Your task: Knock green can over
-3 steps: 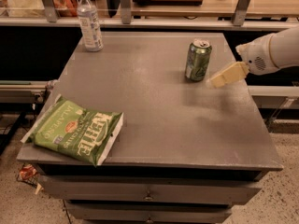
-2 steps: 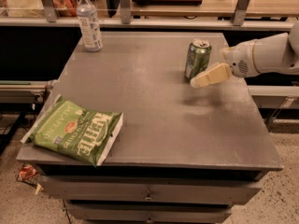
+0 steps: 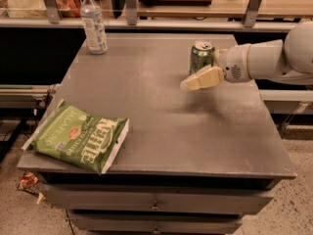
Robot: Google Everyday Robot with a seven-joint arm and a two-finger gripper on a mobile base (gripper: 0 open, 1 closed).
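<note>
The green can (image 3: pixel 200 56) stands upright on the grey table (image 3: pixel 161 111), at the back right. It is shiny green with a silver top and pull tab. My gripper (image 3: pixel 195 81) reaches in from the right on a white arm. Its cream fingers (image 3: pixel 203 78) sit just in front of the can's lower half and hide part of it. Whether the fingers touch the can is not clear.
A clear plastic bottle (image 3: pixel 93 22) with a white cap stands at the table's back left. A flat green-and-white chip bag (image 3: pixel 78 137) lies at the front left corner. A shelf with metal posts (image 3: pixel 161 13) runs behind the table.
My gripper has moved left, from right of the can to in front of its lower part. The can still stands upright but has shifted slightly left.
</note>
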